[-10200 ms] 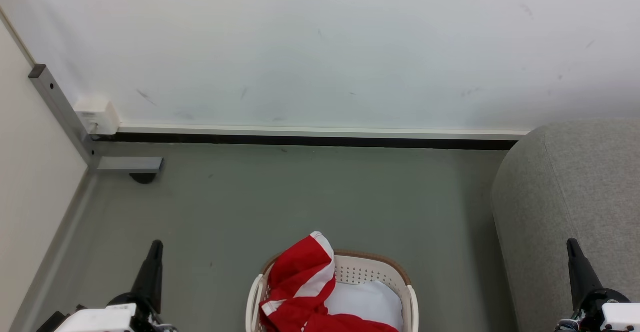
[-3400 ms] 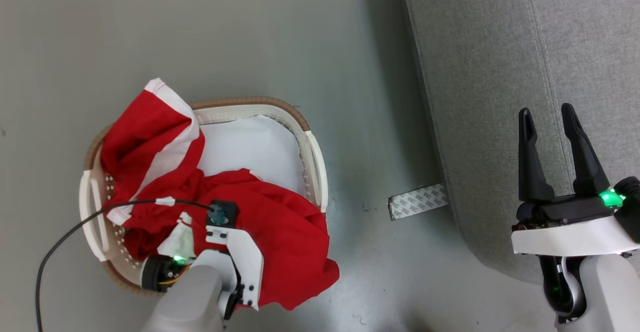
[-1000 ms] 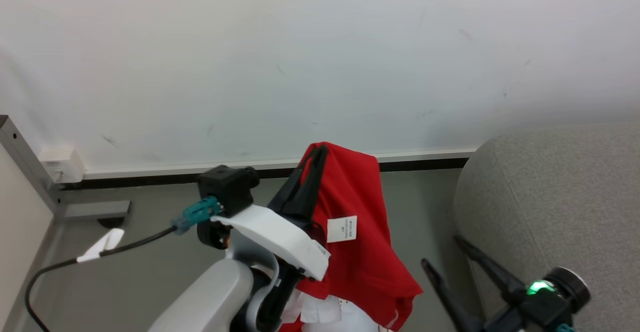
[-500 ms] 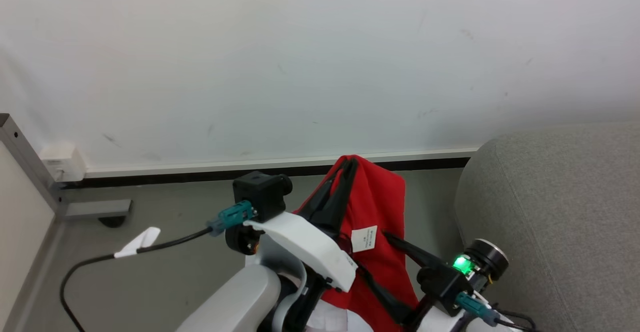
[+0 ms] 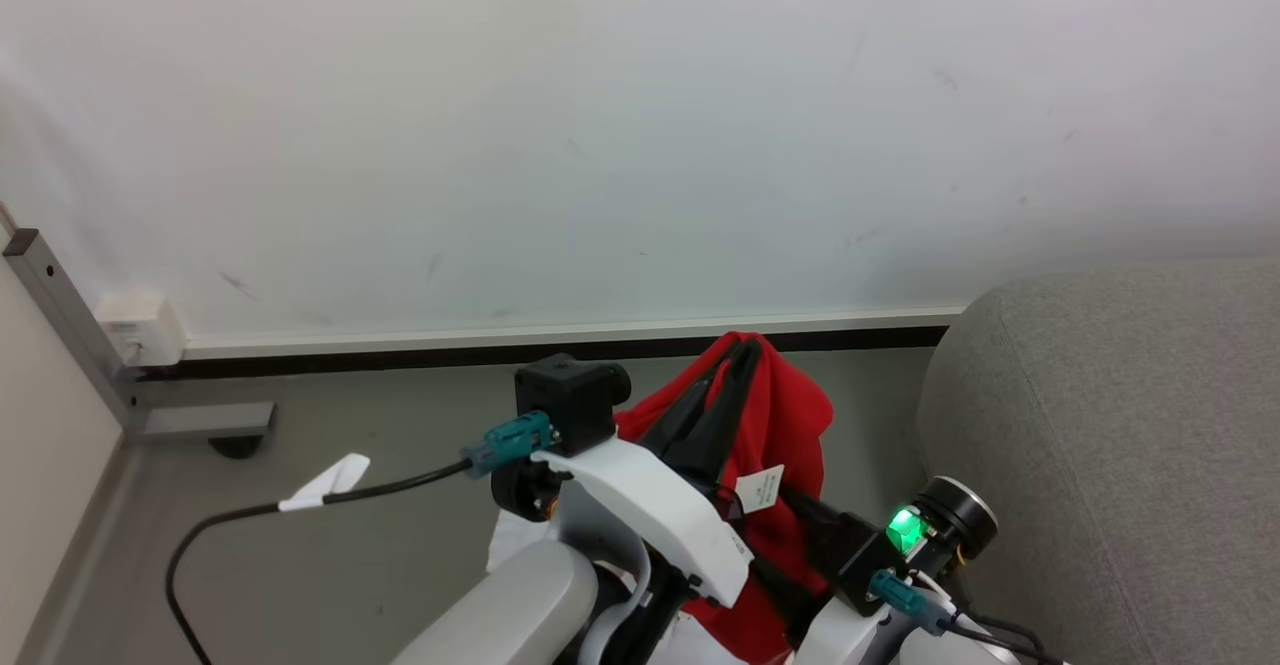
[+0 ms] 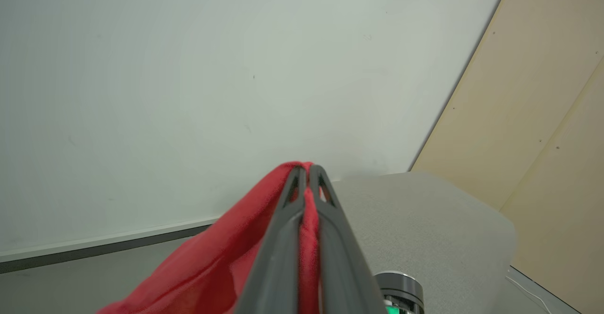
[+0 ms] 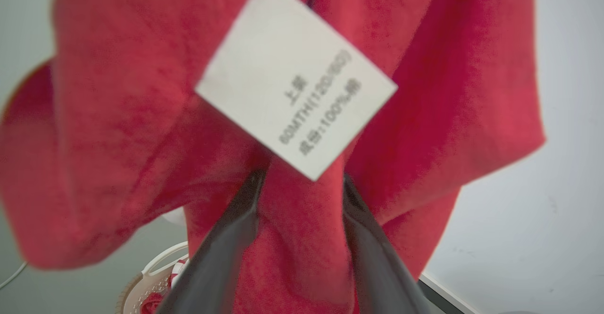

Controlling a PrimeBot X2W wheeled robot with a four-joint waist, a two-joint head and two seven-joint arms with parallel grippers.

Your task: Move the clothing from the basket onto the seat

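My left gripper (image 5: 742,350) is shut on a fold of the red clothing (image 5: 795,420), which hangs from it above the floor with its white label (image 5: 765,488) showing. The left wrist view shows the same pinch, the left gripper (image 6: 305,168) closed on the red clothing (image 6: 212,262). My right gripper (image 5: 800,513) reaches into the hanging cloth just under the label. In the right wrist view its fingers (image 7: 236,238) stand apart on either side of a fold of clothing (image 7: 302,238), tips just below the label (image 7: 295,80). The basket (image 7: 144,281) peeks out below. The grey seat (image 5: 1100,425) is to the right.
A pale wall with a dark baseboard (image 5: 400,355) runs behind. A grey metal post (image 5: 70,305) and a white wall box (image 5: 140,330) are at the left. A black cable with a white tag (image 5: 325,482) trails from my left wrist over the grey floor.
My left gripper has carried the red clothing to the right, toward the seat. My right gripper has moved up into the hanging cloth, under the label.
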